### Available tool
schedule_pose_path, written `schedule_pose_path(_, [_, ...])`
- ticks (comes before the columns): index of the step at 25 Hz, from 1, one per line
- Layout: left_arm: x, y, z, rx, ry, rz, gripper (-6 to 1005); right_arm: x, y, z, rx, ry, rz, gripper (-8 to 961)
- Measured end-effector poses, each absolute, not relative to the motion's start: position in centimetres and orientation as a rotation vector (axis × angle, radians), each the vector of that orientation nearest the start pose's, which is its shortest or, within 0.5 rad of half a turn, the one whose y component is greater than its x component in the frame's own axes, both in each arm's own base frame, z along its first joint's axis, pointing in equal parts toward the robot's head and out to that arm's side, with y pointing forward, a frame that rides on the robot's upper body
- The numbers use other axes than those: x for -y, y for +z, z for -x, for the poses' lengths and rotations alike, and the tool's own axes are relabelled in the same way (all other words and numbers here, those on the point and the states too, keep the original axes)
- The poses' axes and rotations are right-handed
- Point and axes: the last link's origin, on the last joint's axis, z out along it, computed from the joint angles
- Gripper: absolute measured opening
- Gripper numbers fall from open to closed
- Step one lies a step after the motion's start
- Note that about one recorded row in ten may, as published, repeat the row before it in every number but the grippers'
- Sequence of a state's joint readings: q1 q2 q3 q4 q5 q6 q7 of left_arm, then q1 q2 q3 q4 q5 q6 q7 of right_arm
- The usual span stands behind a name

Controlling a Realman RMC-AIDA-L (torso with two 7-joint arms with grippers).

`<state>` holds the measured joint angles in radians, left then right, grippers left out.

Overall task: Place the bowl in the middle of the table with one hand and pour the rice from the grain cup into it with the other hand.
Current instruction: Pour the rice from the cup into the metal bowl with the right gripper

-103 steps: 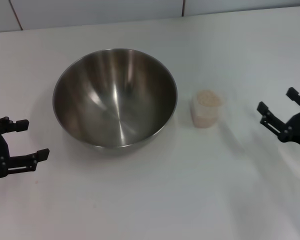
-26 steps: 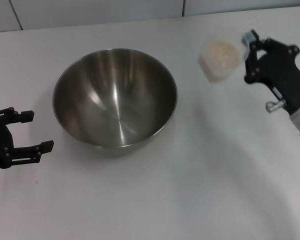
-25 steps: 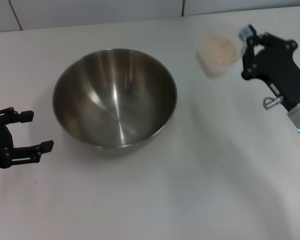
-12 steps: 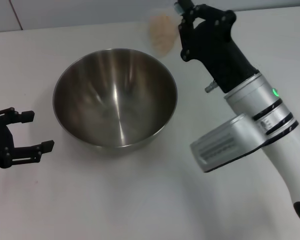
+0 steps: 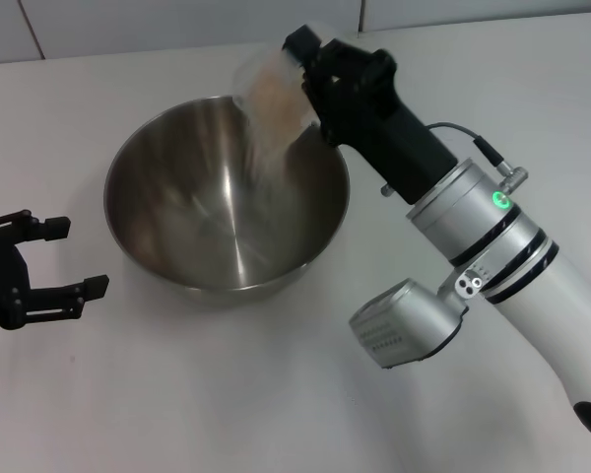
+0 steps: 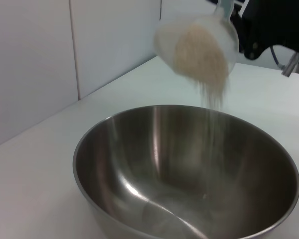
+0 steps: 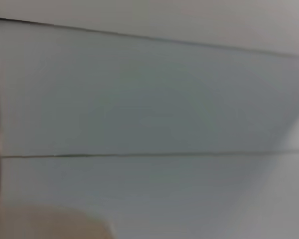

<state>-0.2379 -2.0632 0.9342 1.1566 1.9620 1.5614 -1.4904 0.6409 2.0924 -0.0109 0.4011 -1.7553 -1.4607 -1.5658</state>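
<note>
The steel bowl (image 5: 227,197) stands on the white table (image 5: 227,394), left of centre. My right gripper (image 5: 300,74) is shut on the clear grain cup (image 5: 271,89), which it holds tilted over the bowl's far right rim. Pale rice (image 5: 266,148) streams from the cup into the bowl. In the left wrist view the cup (image 6: 199,42) is tipped above the bowl (image 6: 184,169) and a thin stream of rice (image 6: 212,94) falls inside. My left gripper (image 5: 54,258) stays open, a little to the left of the bowl, with nothing in it.
A tiled wall (image 5: 177,25) runs along the far edge of the table. My right arm (image 5: 473,256) reaches across the right half of the table toward the bowl. The right wrist view shows mostly wall tiles.
My right gripper has carried the cup left from beside the bowl to over its rim and tipped it. Rice now pours out. The left gripper and the bowl have not moved.
</note>
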Motion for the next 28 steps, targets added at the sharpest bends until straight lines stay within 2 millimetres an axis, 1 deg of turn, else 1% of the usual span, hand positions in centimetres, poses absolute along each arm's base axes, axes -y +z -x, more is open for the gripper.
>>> schedule_pose_path(4, [-29.2,5.1,28.1,0.440,-0.354,2.708,861,-31.2,-9.3,-18.7,1.265,-0.024,1.349,9])
schedule_pose_path(6, [-29.2,5.1,28.0,0.440,-0.354,2.709,861,-31.3,-9.8,-18.8,1.363,-0.113,1.303,9])
schedule_pose_path(7, [-29.2,5.1,28.0,0.440,-0.354,2.709,861,-31.3,-9.8,-18.8,1.363,-0.113,1.303,10])
schedule_pose_path(8, [-29.2,5.1,28.0,0.439,-0.355,2.709,861,-31.3,-10.2,-18.9,1.438,-0.184,1.261,10])
schedule_pose_path(10, [-29.3,5.1,27.9,0.436,-0.356,2.710,861,-31.3,-10.4,-18.9,1.469,-0.213,1.241,10])
schedule_pose_path(13, [-29.4,5.1,27.8,0.430,-0.358,2.713,861,-31.0,-10.9,-18.7,1.561,-0.287,1.167,10])
schedule_pose_path(14, [-29.5,5.1,27.7,0.427,-0.359,2.715,862,-30.7,-11.1,-18.5,1.617,-0.337,1.102,10])
schedule_pose_path(15, [-29.5,5.1,27.7,0.427,-0.359,2.715,862,-30.7,-11.1,-18.5,1.617,-0.337,1.102,10])
schedule_pose_path(16, [-29.5,5.1,27.7,0.426,-0.359,2.715,862,-30.5,-11.3,-18.3,1.670,-0.386,1.034,10])
schedule_pose_path(17, [-29.5,5.1,27.7,0.425,-0.359,2.716,862,-30.5,-11.3,-18.3,1.670,-0.386,1.034,10])
schedule_pose_path(18, [-29.5,5.1,27.6,0.424,-0.359,2.716,862,-30.3,-11.5,-18.0,1.712,-0.411,0.982,10])
schedule_pose_path(19, [-29.5,5.1,27.6,0.424,-0.359,2.716,862,-30.3,-11.5,-18.0,1.712,-0.411,0.982,10])
schedule_pose_path(21, [-29.5,5.1,27.6,0.425,-0.359,2.717,862,-30.0,-11.9,-17.8,1.766,-0.424,0.929,10])
schedule_pose_path(26, [-29.4,5.1,27.6,0.428,-0.362,2.725,862,-29.9,-12.6,-18.0,1.897,-0.519,0.821,9])
schedule_pose_path(28, [-29.4,5.1,27.6,0.428,-0.362,2.726,862,-29.9,-12.6,-17.9,1.904,-0.519,0.803,9])
